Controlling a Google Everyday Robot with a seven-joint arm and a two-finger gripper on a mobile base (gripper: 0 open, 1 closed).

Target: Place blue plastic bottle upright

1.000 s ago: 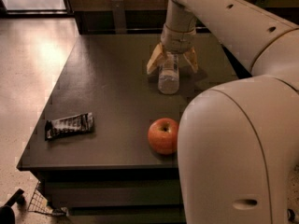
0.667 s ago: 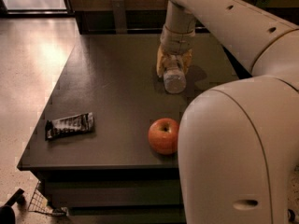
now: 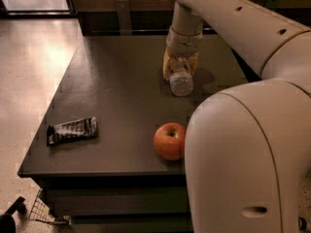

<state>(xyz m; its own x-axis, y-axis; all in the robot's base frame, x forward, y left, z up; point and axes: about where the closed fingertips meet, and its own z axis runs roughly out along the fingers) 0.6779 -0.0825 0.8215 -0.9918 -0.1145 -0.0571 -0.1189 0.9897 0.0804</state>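
One second earlier the fingers [image 3: 167, 68] had stood splayed either side of the bottle [image 3: 181, 81]. Now the gripper [image 3: 180, 66] had drawn them in and clamped them on the bottle's upper part, at the far side of the table [image 3: 116, 81], right of its middle. The bottle hung tilted, its round end tipped up toward the camera and well beyond the apple [image 3: 169, 141]. By my judgement the grasp was made, and the turning upright and setting down remained. The bottle's cap was hidden between the fingers, and I could not tell whether its lower end touched the table. The arm's [image 3: 243, 28] bulky housing covered the table's near right corner. A dark wrapper [image 3: 72, 130] lay at the left.
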